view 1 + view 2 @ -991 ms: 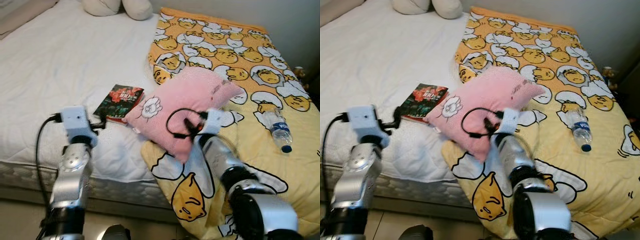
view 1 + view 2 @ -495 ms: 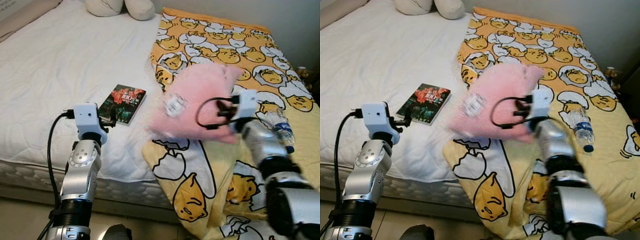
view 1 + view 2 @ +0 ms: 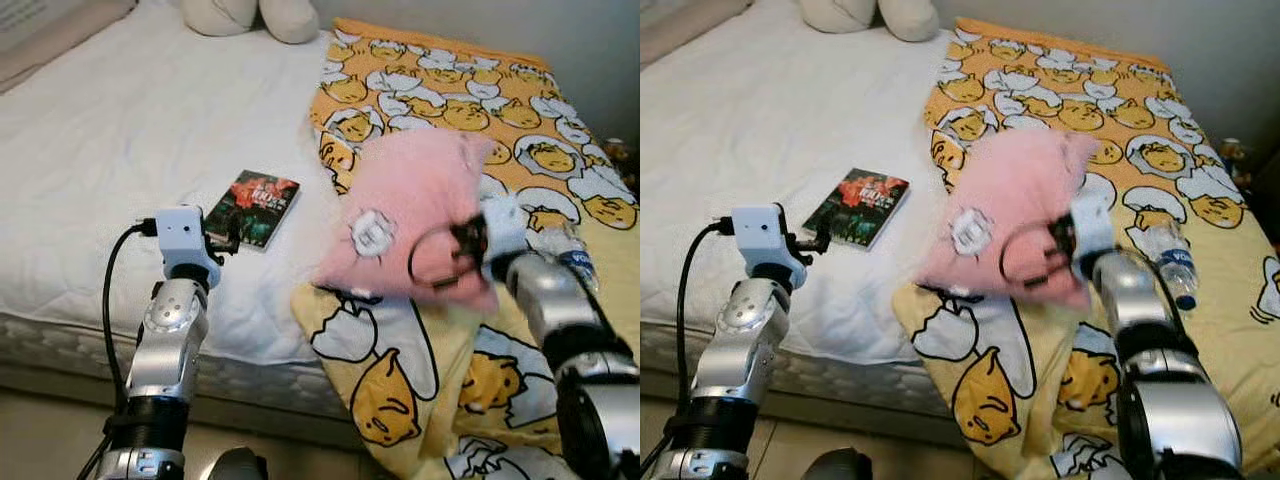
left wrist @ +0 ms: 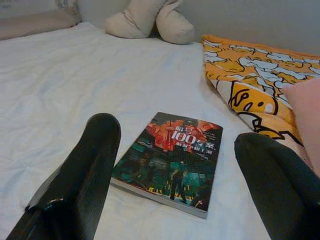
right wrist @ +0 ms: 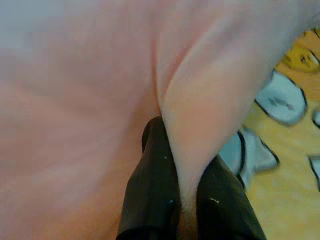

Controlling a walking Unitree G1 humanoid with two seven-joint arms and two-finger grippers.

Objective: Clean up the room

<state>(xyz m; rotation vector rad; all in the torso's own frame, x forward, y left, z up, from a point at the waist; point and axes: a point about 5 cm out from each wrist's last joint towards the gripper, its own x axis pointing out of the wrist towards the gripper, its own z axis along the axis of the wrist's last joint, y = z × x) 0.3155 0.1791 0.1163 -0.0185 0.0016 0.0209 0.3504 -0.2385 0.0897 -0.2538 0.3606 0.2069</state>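
Left eye view: your right gripper (image 3: 462,243) carries the pink pillow (image 3: 405,215) lifted above the yellow blanket (image 3: 470,120), with a water bottle (image 3: 565,255) just beside the arm and a book (image 3: 256,206) on the white sheet.

Left wrist view: your left gripper (image 4: 175,165) is spread wide and empty, the book between its fingers (image 4: 80,175).

Right wrist view: both fingers pinch only a thin fold of pillow fabric (image 5: 187,125). That fold could slip free if you swing fast, and the arm may knock the bottle
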